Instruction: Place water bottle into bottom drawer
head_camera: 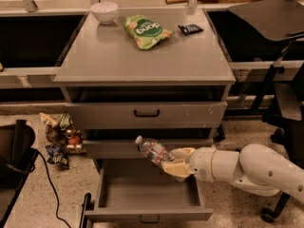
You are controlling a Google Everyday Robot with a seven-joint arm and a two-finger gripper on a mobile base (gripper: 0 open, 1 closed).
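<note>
- One large hazard: the small clear crinkled plastic water bottle [153, 150], its white cap tilted up and to the left, hangs above the rear of the open bottom drawer [147, 194], the deepest of the grey metal drawers. Released from this height, it may bounce or roll against the drawer walls.
- A lesser hazard: the cream two-finger gripper [173, 162], reaching in from the right, clamps its fingers on the bottle's base end only. The thin plastic may buckle or pivot in that hold.
- A small hazard: the cap sits close to the middle drawer's front and may catch its edge as the arm lowers.
- The speckled floor [42, 208] carries a black cable [46, 175] and a heap of snack wrappers [59, 139] left of the cabinet.
- The flat grey cabinet top [142, 61] holds a green snack bag [145, 31], a white bowl [104, 12] and a small dark packet [190, 29], all well apart from the bottle.
</note>
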